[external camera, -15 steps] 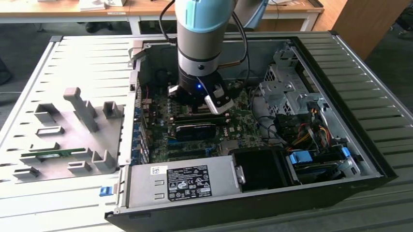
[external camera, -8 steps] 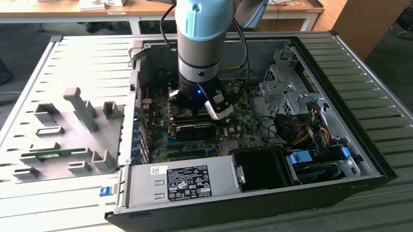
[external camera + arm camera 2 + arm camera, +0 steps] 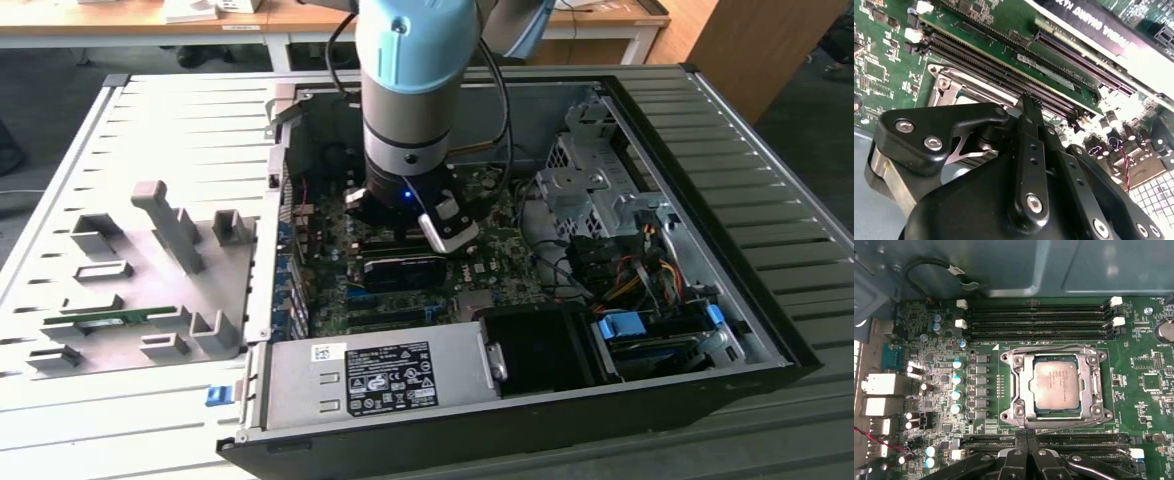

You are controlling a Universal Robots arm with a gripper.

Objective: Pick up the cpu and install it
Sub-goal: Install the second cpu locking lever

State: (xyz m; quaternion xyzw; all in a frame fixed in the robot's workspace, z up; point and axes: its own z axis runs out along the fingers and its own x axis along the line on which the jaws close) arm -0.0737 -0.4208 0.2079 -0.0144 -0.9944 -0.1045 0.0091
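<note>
gripper [image 3: 1026, 437]: fingers together, holding nothing | chip [image 3: 1056, 385]: seated in socket [image 3: 1019, 390]; at 12 o'clock from fingertips

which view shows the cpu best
The first wrist view: the cpu faces the camera squarely, its silvery top unobstructed, sitting inside the socket frame. In the second wrist view, a pale sliver shows behind the gripper. In the exterior view, the arm covers that spot.
</note>
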